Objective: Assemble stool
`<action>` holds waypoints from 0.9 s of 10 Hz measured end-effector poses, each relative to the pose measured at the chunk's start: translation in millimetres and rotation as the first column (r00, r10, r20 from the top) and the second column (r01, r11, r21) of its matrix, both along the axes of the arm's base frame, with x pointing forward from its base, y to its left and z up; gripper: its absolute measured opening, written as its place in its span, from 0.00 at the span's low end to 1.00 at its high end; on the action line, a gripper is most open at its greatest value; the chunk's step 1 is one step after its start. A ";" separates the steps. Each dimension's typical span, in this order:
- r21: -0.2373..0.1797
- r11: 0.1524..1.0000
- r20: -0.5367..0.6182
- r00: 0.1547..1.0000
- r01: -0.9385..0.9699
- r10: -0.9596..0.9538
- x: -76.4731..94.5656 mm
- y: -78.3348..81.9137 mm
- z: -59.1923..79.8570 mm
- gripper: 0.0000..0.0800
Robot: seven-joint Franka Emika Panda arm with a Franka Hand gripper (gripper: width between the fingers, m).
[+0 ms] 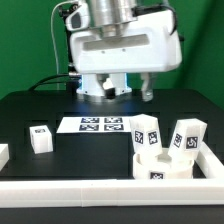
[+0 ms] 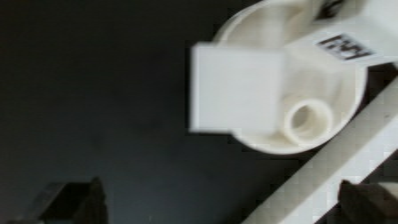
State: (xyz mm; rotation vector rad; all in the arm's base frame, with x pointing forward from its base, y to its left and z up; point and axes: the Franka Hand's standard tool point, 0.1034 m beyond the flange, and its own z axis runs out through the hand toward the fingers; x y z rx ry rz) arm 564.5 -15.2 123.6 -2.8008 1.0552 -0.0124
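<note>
The round white seat (image 1: 160, 166) lies in the corner of the rail at the exterior view's front right. Two tagged block legs (image 1: 147, 132) (image 1: 188, 138) stand upright on it or right behind it. A third leg (image 1: 40, 138) stands loose on the black table at the exterior view's left. My gripper (image 1: 125, 90) hangs above the table in front of the marker board. In the wrist view the seat (image 2: 302, 55) shows with two legs over it and an empty round socket in it. The gripper (image 2: 222, 205) is open and empty, with dark fingertips (image 2: 71, 200) at the picture's edge.
The marker board (image 1: 100, 124) lies flat mid-table. A long white rail (image 1: 100, 187) edges the front and the exterior view's right, and crosses the wrist view (image 2: 338, 170). Another white part (image 1: 3, 155) is cut off at the exterior view's left edge.
</note>
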 end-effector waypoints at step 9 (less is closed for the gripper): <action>-0.133 0.893 -0.028 0.902 -0.430 0.431 -12.1 -69.1 -17.0 0.81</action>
